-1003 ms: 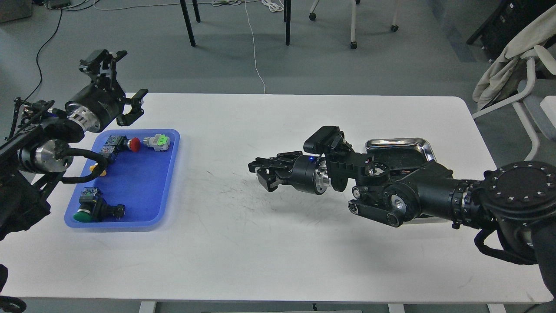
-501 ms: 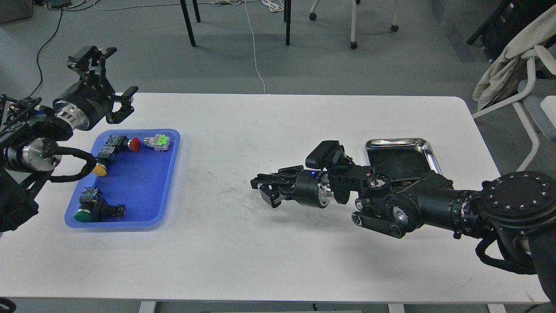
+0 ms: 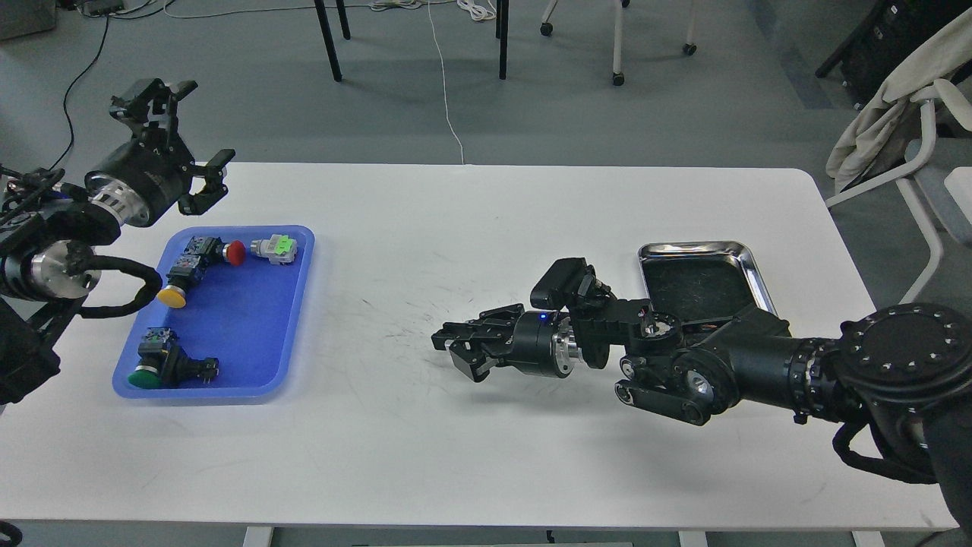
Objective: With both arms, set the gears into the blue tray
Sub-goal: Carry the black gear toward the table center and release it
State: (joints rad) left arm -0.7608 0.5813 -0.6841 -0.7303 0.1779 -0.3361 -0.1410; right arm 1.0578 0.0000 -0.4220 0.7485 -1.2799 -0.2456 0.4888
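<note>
Left gripper (image 3: 186, 137) agape, empty.

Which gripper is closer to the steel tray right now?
Right. The right gripper hangs over the bare table middle, left of the steel tray, its arm crossing the tray's near edge. The left gripper is far off, beyond the blue tray's far left corner.

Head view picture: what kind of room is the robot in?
Probably a lab or workshop. A plain white table holds a blue tray of push-button switches and a steel tray; chairs and loose cables stand on the grey floor behind.
</note>
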